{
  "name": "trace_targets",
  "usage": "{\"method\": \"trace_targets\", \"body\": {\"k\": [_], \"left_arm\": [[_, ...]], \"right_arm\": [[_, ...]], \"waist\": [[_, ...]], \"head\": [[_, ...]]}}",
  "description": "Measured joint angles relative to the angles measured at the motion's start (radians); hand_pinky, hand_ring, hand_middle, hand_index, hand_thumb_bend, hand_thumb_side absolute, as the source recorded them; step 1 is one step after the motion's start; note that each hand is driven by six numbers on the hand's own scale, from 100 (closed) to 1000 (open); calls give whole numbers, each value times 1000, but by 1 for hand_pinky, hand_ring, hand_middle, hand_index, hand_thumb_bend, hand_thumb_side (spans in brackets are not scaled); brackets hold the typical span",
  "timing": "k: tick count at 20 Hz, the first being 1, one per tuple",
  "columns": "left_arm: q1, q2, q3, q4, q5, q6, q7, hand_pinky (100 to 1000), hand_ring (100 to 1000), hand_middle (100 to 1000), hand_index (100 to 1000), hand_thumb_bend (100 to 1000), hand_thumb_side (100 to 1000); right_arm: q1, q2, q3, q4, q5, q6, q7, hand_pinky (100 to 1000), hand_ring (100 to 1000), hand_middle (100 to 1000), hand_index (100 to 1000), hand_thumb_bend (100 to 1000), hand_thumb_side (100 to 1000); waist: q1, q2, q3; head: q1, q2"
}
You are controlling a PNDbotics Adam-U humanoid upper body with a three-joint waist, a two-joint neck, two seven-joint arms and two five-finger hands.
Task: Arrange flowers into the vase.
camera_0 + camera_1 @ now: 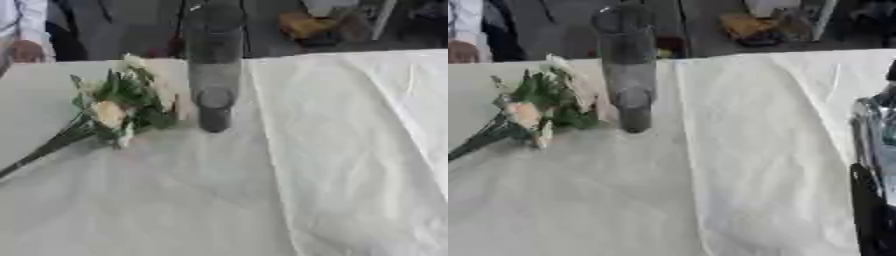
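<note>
vase [213, 70] upright upper centre of bench [350, 175], mouth free for stems. flowers [109, 107] lie just left, unheld. right arm [875, 165] at right edge; fingers: cannot tell.

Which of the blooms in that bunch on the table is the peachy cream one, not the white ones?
It is the rounded cream bloom low in the bouquet, nearest the stems. The white blooms sit at the far tip, left of the tall glass vase.

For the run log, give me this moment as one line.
flowers: lying on table, left of vase | vase: upright, empty | right arm: at right edge | task: not started
</note>
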Motion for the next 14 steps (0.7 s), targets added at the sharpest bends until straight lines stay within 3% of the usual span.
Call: {"method": "trace_targets", "body": {"k": [8, 13, 14], "left_arm": [[9, 18, 32, 0, 26, 51, -60, 1000, 1000, 1000, 1000, 100, 664], [21, 24, 40, 0, 24, 70, -73, 1000, 1000, 1000, 1000, 100, 615], [26, 26, 40, 0, 21, 75, -80, 1000, 1000, 1000, 1000, 148, 607]], "right_arm": [[4, 0, 4, 0, 0, 2, -2, 680, 803, 792, 859, 100, 919], [4, 0, 5, 0, 0, 2, -2, 682, 805, 793, 861, 100, 921], [4, 0, 5, 0, 0, 2, -2, 683, 806, 793, 861, 100, 923]], "waist": [[0, 0, -2], [0, 1, -2], [0, 1, -2]], "head": [[-6, -14], [-6, -14], [-5, -14]]}}
